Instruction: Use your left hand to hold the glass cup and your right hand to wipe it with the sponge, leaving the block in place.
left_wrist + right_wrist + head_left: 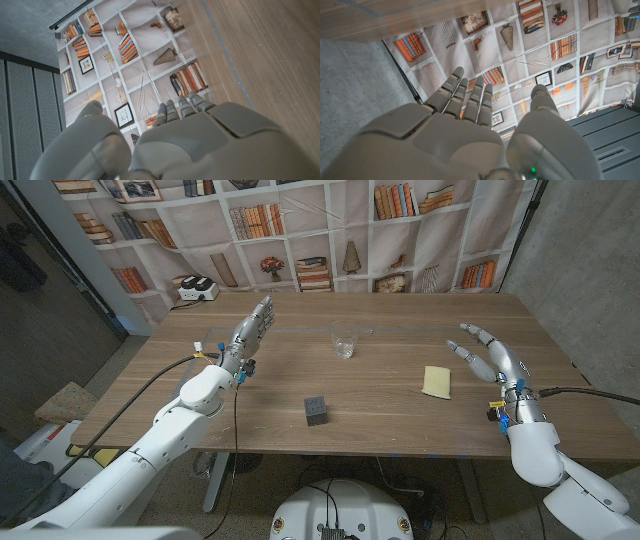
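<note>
Table (400,420) things show up in the head view: the glass cup (346,346) near the middle, the yellow sponge (436,382) at about 4 o'clock from it, and the dark block (316,411) at about 7 o'clock. The wrist views show palms and a bookshelf backdrop (130,65) instead. The left hand (250,332) is well apart from the cup at its 9 o'clock and the right hand (490,352) is near the sponge at its 2 o'clock, both with fingers spread, holding nothing.
</note>
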